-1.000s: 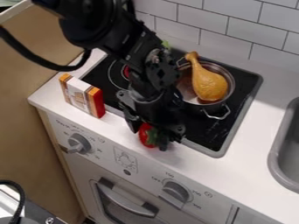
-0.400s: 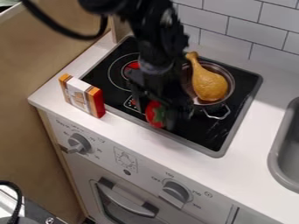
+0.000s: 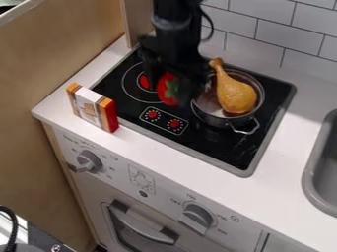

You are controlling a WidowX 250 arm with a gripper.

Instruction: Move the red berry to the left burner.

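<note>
My gripper (image 3: 170, 85) hangs over the stovetop from the top edge, shut on the red berry (image 3: 167, 89), whose green leafy part faces right. The berry shows over the right side of the left burner (image 3: 131, 84), a ringed circle with a red centre, part of which my gripper hides. How high the berry is above the glass I cannot tell.
Right of my gripper stands a metal pot (image 3: 212, 115) holding a yellow drumstick (image 3: 233, 93). An orange, white and red box (image 3: 94, 109) stands on the counter (image 3: 140, 146) at the left. A grey sink (image 3: 320, 170) lies at the far right.
My gripper has moved up the view, away from the counter's front edge and over the stove, carrying the red berry with it. The stove's control marks are uncovered.
</note>
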